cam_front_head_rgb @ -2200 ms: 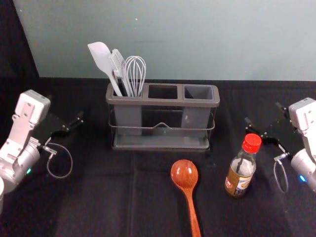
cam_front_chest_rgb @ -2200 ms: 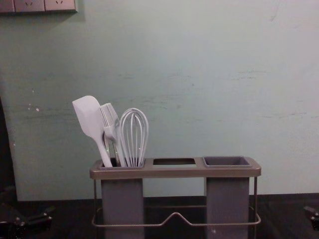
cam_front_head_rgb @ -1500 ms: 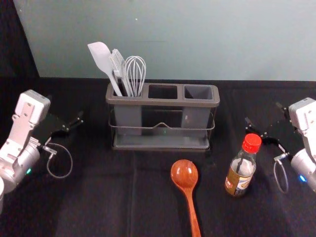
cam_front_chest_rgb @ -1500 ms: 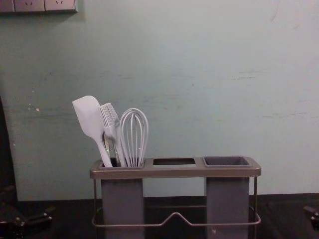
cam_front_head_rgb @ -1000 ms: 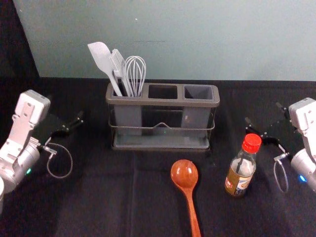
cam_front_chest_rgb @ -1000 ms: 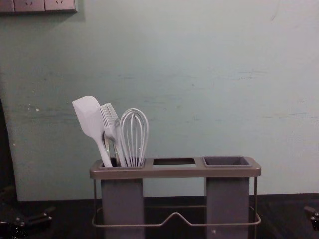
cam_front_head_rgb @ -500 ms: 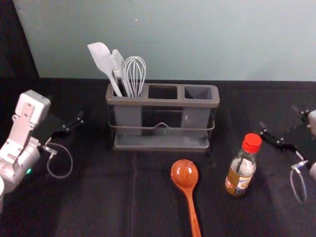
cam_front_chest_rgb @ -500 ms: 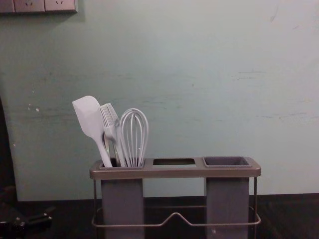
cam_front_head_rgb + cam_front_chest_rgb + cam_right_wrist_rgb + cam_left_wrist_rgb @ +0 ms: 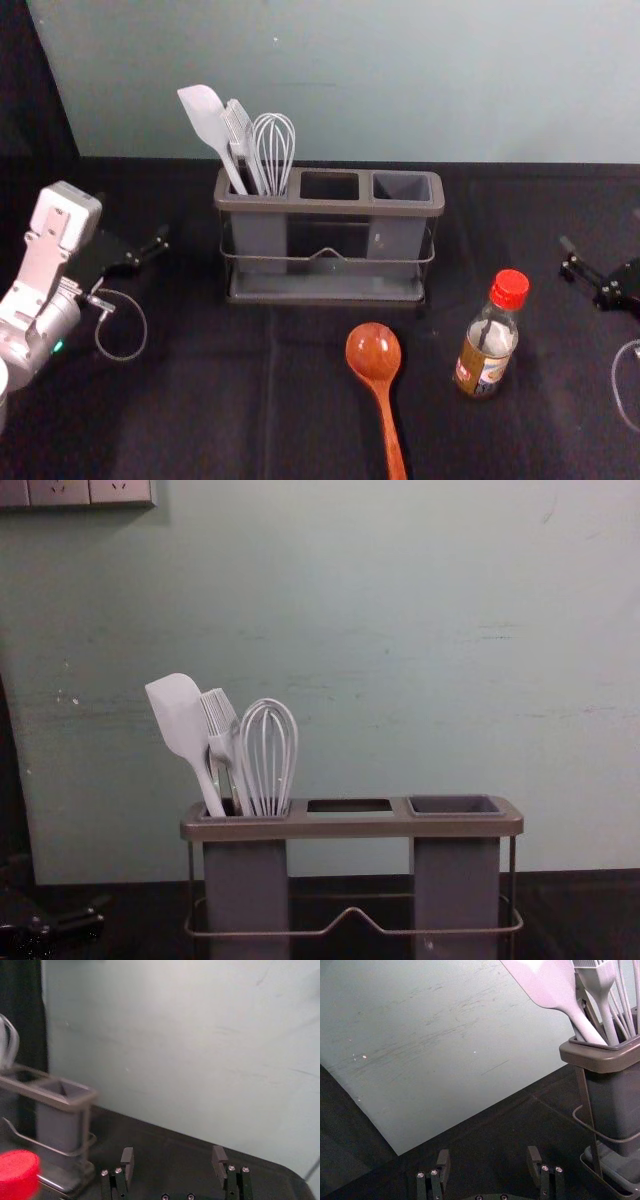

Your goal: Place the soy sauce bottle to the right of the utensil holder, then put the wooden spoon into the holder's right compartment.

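Two jobs wait near the utensil holder [image 9: 330, 208], and neither is done. The soy sauce bottle [image 9: 483, 360] stands upright in front of the holder, a bit past its right end, with its red cap [image 9: 510, 289] on. The wooden spoon [image 9: 374, 352] lies in front of the holder's right half, with its round end toward the holder and its handle pointing away. What has just changed is the right gripper [image 9: 173, 1155]: it has moved out to the right, farther from the holder and the bottle. Its fingers are spread with nothing between them. The bottle and spoon have not moved. That looks like getting ready, maybe making room to come at the bottle from the side, but the arm is partly cut off in the head view, so I can't be sure. The next move should be to close on the bottle and set it beside the holder's right end. A bump up high could tip it. The spoon comes after that, into the right compartment [image 9: 396, 238]. The left gripper [image 9: 488, 1155] waits left of the holder, its fingers wide apart and holding nothing.
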